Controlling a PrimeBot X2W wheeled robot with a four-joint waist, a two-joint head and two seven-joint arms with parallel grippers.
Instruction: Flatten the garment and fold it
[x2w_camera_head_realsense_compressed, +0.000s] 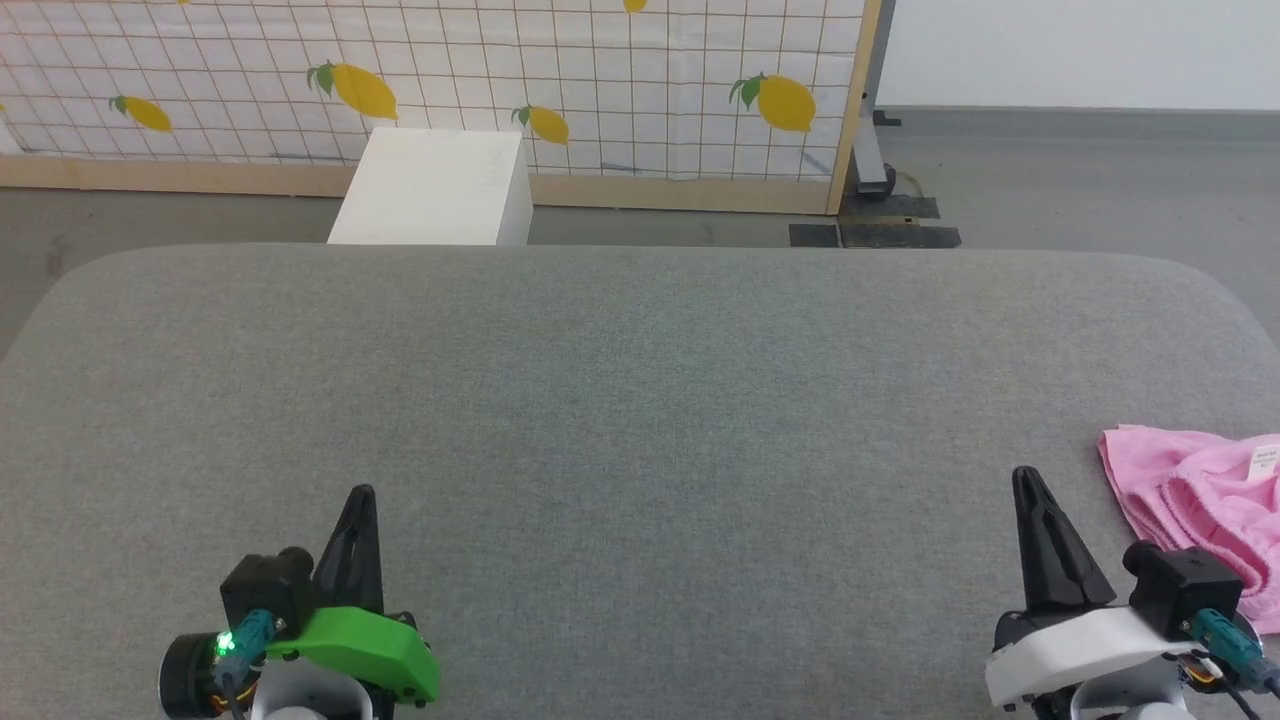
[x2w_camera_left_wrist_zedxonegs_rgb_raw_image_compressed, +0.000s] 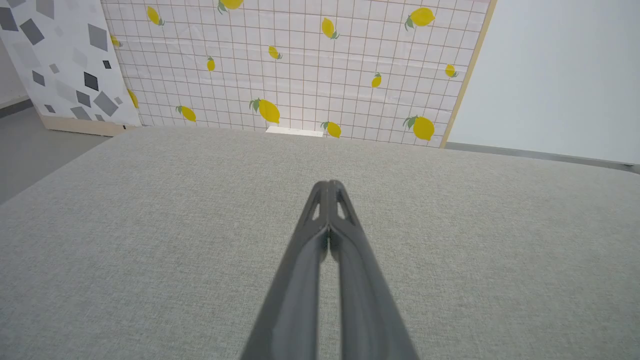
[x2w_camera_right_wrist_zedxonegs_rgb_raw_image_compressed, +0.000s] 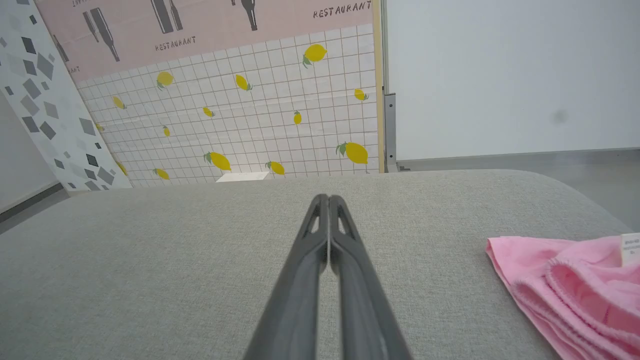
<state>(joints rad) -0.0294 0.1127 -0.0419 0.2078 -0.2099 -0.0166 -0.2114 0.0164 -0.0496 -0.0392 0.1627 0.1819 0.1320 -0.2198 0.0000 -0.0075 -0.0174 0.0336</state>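
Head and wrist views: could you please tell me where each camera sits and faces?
Head view: on the head, looking forward and down at the grey padded surface; left pincer lower left, right pincer lower right.
Left wrist view: on the left wrist, looking along its shut fingers towards the lemon panel.
Right wrist view: on the right wrist, likewise; the garment lies right of its fingers.
Shared: head and right wrist views both show the garment.
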